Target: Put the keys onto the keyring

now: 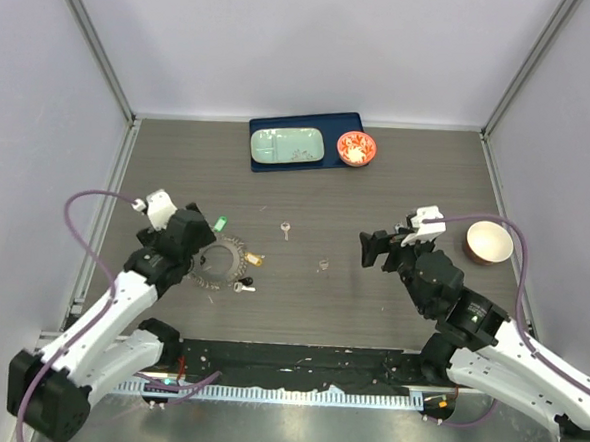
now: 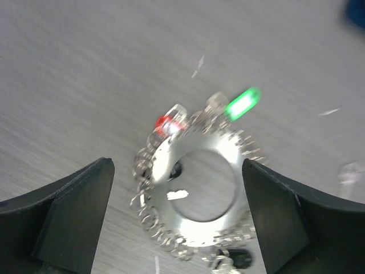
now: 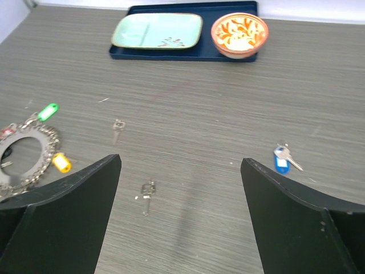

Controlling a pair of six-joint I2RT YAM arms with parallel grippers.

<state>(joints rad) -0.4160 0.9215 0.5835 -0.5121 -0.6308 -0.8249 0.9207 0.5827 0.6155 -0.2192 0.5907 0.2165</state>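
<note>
The keyring (image 1: 222,264), a wide metal ring fringed with small rings and coloured tags, lies left of centre. My left gripper (image 1: 203,251) hovers over it, open; in the left wrist view the ring (image 2: 199,231) sits between the fingers (image 2: 68,217), blurred. A yellow-headed key (image 1: 255,260) lies at the ring's right edge. A plain silver key (image 1: 285,229) and another silver key (image 1: 323,267) lie mid-table. My right gripper (image 1: 369,249) is open and empty above the table (image 3: 179,228). The right wrist view shows the blue-headed key (image 3: 280,160), both silver keys (image 3: 117,130) (image 3: 147,194), the yellow key (image 3: 61,162) and the keyring (image 3: 41,162).
A blue tray (image 1: 341,124) at the back holds a mint plate (image 1: 288,145) and an orange patterned bowl (image 1: 357,149). A wooden bowl (image 1: 489,243) stands at the right. A green tag (image 1: 219,220) sticks out of the keyring's far side.
</note>
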